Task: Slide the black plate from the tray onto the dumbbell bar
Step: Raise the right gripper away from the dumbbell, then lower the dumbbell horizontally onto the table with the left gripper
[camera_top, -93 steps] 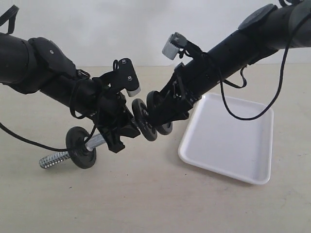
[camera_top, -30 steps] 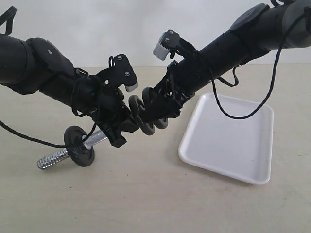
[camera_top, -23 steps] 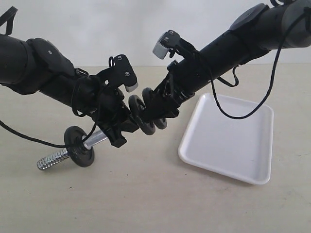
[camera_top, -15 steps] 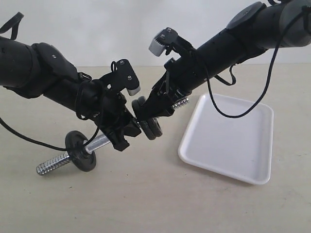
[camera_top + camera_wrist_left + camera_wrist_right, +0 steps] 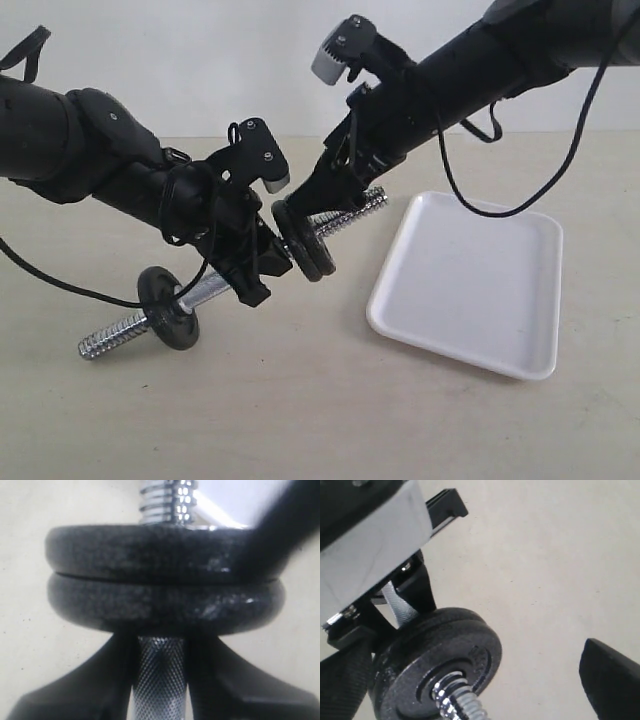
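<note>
Black plate [image 5: 316,248] is seated on the dumbbell bar [image 5: 355,210] at frame centre — threading is judged complete. Bar is clamped by the left gripper [image 5: 160,690]; right gripper [image 5: 322,195] jaws are parted — only withdrawal remains.

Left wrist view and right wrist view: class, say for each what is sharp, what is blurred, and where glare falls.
Left wrist view: the dumbbell bar has crisp knurling, its threads glare white, a dark shape across the black plates is smeared. Right wrist view: plate face fairly sharp, near threads blurred with highlights, right pincer finger soft-edged.
</note>
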`<state>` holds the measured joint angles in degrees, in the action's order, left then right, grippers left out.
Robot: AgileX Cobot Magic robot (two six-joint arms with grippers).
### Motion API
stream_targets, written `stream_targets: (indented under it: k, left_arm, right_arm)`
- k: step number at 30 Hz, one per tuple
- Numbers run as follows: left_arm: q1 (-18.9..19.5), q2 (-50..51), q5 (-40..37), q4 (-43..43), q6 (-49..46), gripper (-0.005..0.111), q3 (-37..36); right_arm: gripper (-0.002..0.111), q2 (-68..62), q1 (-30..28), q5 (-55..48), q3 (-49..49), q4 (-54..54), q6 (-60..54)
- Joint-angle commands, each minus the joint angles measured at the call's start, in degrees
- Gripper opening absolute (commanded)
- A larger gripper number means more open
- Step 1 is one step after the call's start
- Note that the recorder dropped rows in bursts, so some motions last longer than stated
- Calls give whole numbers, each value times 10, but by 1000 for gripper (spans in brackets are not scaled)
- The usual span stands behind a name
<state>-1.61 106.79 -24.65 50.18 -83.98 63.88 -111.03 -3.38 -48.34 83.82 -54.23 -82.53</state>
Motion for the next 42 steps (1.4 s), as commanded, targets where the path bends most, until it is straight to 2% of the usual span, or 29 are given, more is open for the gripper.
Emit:
stream_targets:
  k: [1, 15, 20, 27, 37, 42]
  left_arm:
    - [-1, -35, 66, 57, 4, 4, 25]
    - [-1, -23, 153, 68, 28, 4, 25]
    - [-1, 5, 165, 104, 28, 4, 27]
    - [-1, 29, 188, 138, 28, 4, 35]
    - [-2, 104, 126, 186, 41, 4, 166]
    - [-2, 138, 110, 231, 37, 4, 203]
  right_arm:
    - [103, 46, -1, 43, 3, 60, 29]
    - [103, 100, -1, 70, 3, 166, 171]
    - [103, 112, -1, 83, 3, 232, 247]
    - [103, 142, -1, 111, 3, 251, 289]
    - [103, 179, -1, 107, 3, 263, 326]
    - [103, 180, -1, 102, 3, 263, 328]
